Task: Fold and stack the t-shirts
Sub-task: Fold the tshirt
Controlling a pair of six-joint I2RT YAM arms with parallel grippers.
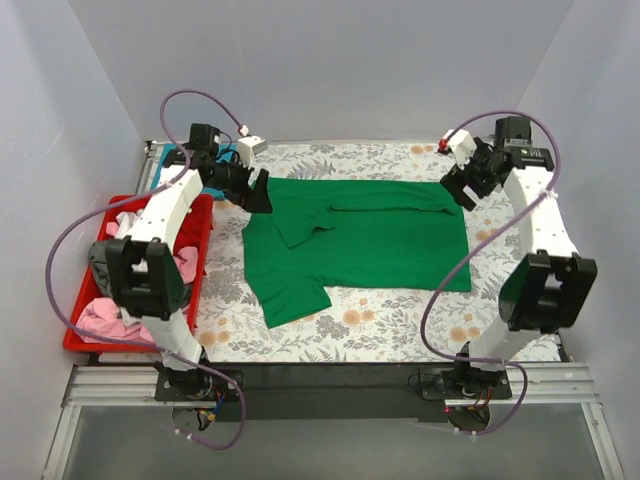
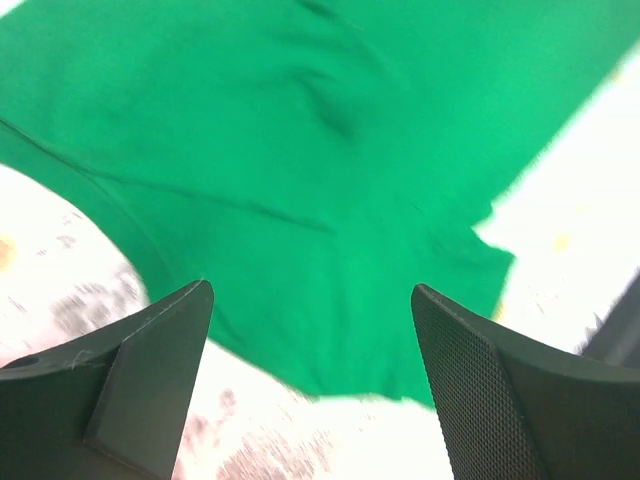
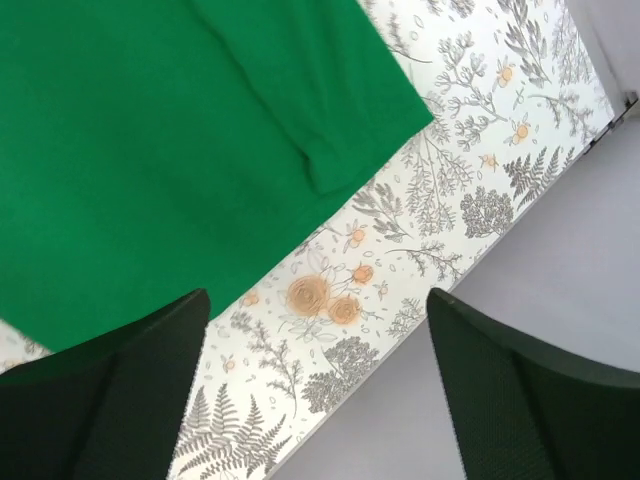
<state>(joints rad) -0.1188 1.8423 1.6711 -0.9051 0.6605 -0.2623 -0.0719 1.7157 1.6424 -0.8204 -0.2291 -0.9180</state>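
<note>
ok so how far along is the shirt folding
Done: the green t-shirt has its far edge and one sleeve folded in. In hand: nothing, left tool and right tool both open over its far corners. Left: its remaining folds, plus the shirts heaped in the red tray; no stack yet.

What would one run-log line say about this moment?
green t-shirt: partly folded, lying on floral cloth | left end effector: open, by far left corner | right end effector: open, by far right corner | held: nothing
</note>
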